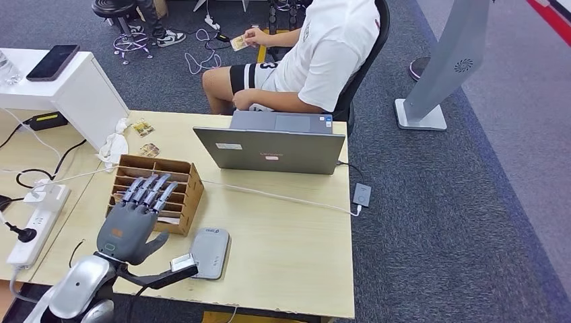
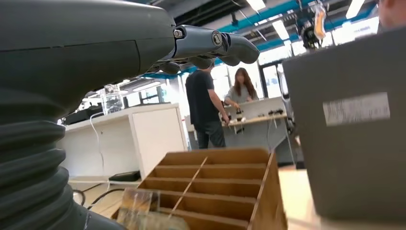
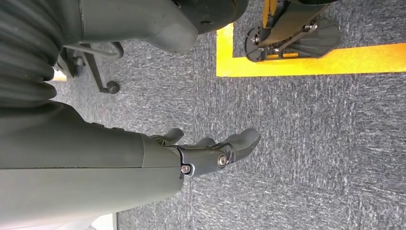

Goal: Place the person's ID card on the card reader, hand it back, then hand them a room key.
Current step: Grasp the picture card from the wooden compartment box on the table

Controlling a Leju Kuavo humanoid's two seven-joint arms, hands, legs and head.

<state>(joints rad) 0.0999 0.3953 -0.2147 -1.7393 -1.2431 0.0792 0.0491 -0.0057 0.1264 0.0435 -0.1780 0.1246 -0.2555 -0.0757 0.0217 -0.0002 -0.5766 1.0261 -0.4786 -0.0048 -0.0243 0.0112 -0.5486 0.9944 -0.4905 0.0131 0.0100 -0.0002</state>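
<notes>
Left hand (image 1: 132, 225) hovers flat and empty, fingers spread, over the wooden slotted box (image 1: 176, 190) near the table's (image 1: 289, 256) left front. Grey card reader (image 1: 209, 252) lies just beside it at the front edge. Open laptop (image 1: 273, 149) stands at the back edge. Seated person holds the ID card (image 1: 238, 43) beyond. Right hand (image 3: 210, 153) hangs empty, fingers loosely extended, over grey carpet.

The ID card (image 1: 238, 43), small and yellowish, was held in the seated person's hand well beyond the desk, while the flat grey card reader (image 1: 210, 252) lay near the desk's front edge just beside the wooden organiser.
</notes>
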